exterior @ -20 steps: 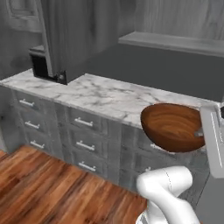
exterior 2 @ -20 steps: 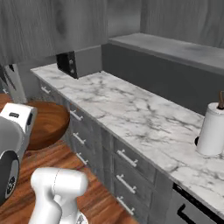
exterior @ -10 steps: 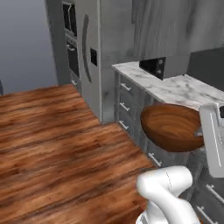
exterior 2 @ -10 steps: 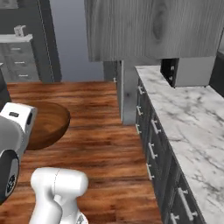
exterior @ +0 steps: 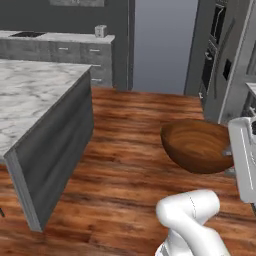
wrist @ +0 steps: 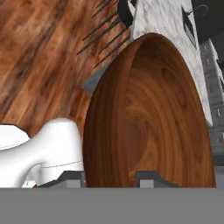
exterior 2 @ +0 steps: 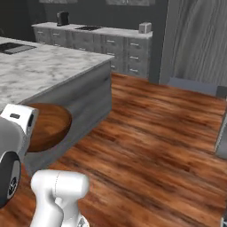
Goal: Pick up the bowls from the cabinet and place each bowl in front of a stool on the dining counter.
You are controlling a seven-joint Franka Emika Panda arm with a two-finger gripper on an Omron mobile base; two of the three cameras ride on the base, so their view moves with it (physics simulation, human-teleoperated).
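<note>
Glossy reddish-brown wooden bowl [exterior: 200, 146] sat center-right in the left base view, held above the wood plank floor [exterior: 130, 150]. Two-finger gripper [wrist: 109, 178], bottom of the hand view, pinched the bowl's rim, one finger each side. White marble-veined dining counter [exterior 2: 44, 66] filled the upper left of the right base view.

I am in a kitchen: a marble island [exterior: 30, 95], grey drawer units [exterior 2: 111, 46] and a wooden floor [exterior 2: 164, 133].
</note>
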